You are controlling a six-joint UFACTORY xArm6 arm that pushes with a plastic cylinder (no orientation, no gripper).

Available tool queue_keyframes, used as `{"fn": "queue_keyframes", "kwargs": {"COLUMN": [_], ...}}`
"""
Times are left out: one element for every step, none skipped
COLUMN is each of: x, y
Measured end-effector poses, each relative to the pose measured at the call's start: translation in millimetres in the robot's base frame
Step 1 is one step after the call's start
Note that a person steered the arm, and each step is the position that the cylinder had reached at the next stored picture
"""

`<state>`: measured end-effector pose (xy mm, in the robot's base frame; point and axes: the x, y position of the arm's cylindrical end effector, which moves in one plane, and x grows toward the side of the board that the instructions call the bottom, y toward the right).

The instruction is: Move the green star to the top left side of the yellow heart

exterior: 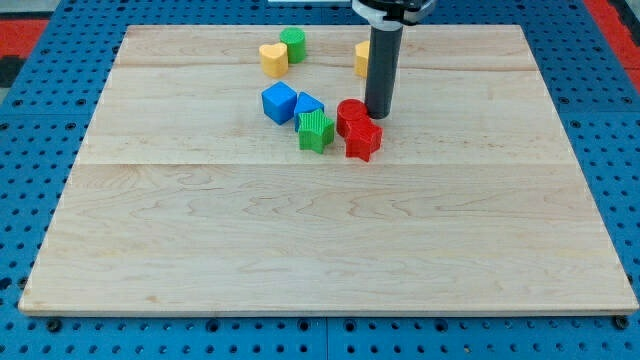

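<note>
The green star (316,130) lies near the middle of the wooden board (320,240), touching a blue block (308,105) above it. The yellow heart (273,59) sits near the view's top, up and left of the star, with a green round block (293,45) touching its upper right. My tip (377,113) rests on the board just right of a red round block (350,114), about a block's width right of the green star. The rod hides part of a yellow block (361,58).
A blue cube (279,102) stands left of the blue block. A red star (363,141) lies below the red round block, right of the green star. The board's edges drop to a blue perforated surface (30,200).
</note>
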<state>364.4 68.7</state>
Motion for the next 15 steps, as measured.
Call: {"fn": "queue_keyframes", "kwargs": {"x": [7.8,14.2,14.2,14.2,14.1,23.0,31.4,35.6,38.0,82.5,82.4,31.7,-19.6,19.7,-8.5], "y": [10.4,5.3,1.1,-6.8,-30.8,-39.9,-45.5,-92.5,-142.1,-141.6,-179.7,-204.3,-226.6,-230.0,-261.6]}}
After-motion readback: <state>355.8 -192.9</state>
